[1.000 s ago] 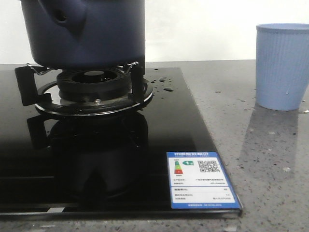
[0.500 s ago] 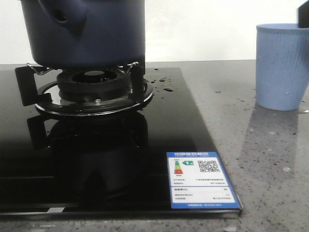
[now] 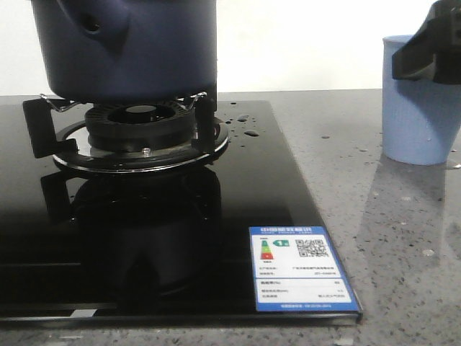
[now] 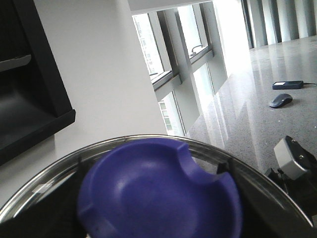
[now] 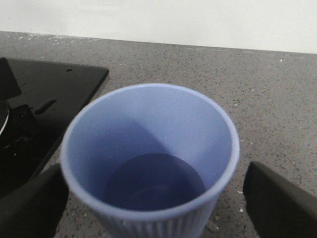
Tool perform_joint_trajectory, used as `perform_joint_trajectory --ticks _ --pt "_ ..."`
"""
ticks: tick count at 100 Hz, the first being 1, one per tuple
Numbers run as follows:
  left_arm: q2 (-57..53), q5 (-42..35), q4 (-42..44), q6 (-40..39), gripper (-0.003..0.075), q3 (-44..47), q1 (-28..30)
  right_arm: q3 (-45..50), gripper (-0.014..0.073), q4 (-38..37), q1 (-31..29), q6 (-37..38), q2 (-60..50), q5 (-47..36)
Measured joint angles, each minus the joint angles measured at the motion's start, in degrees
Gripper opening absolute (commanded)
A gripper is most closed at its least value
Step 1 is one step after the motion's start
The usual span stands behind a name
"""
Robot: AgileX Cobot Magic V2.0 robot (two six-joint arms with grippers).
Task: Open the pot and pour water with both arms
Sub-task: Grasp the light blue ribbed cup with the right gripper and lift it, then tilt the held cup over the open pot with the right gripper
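Observation:
The dark navy pot sits on the burner at the back left, its stub with a small hole facing me; its top is out of view. In the left wrist view a blue knob on a glass lid with a steel rim fills the space at my left gripper, held up away from the pot; the fingers are hidden. My right gripper is open around the light blue ribbed cup, one finger on each side of the cup. Water droplets lie on the black cooktop.
The black glass cooktop carries a blue energy label at its front right corner. Grey speckled counter lies to the right. A white wall stands behind.
My right gripper has come into the front view from the upper right and dropped in front of the cup's rim. The pot and cup have not moved.

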Motion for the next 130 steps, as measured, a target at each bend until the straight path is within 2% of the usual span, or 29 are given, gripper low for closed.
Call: perform_joint_trajectory --ticks 18,34,41,58,65,79,95,109,130 --pt "0.00 0.00 0.00 0.00 0.0260 0.00 0.00 -0.10 0.0645 -2.76 0.13 7.74 4.24 -4.62" --pt "0.00 0.00 0.00 0.00 0.0260 0.00 0.00 -0.10 0.0615 -9.13 0.13 15.12 8.56 -6.63" --pt "0.00 0.00 0.00 0.00 0.0261 0.00 0.00 -0.10 0.0533 -11.21 0.13 17.61 10.13 -7.32" --pt "0.00 0.00 0.00 0.00 0.0261 0.00 0.00 -0.21 0.0238 -12.60 0.13 19.67 12.15 -10.07" --pt "-0.10 0.00 0.00 -0.12 0.0261 0.00 0.00 -0.21 0.0183 -12.70 0.13 19.89 12.28 -10.32" --pt "-0.87 0.00 0.93 -4.29 0.0261 0.00 0.00 -0.21 0.0185 -16.35 0.26 20.33 10.87 -9.89" --pt "-3.72 -0.10 6.96 -10.25 0.0261 0.00 0.00 -3.31 0.0185 -23.31 1.42 20.33 5.12 -6.36" --pt "-7.27 -0.94 10.42 -14.78 0.0261 0.00 0.00 -11.53 0.0185 -28.42 2.76 20.33 2.19 2.47" --pt "-13.14 -5.64 10.66 -16.45 0.0261 1.82 0.00 -27.90 0.0185 -37.00 7.08 20.33 3.93 18.47"
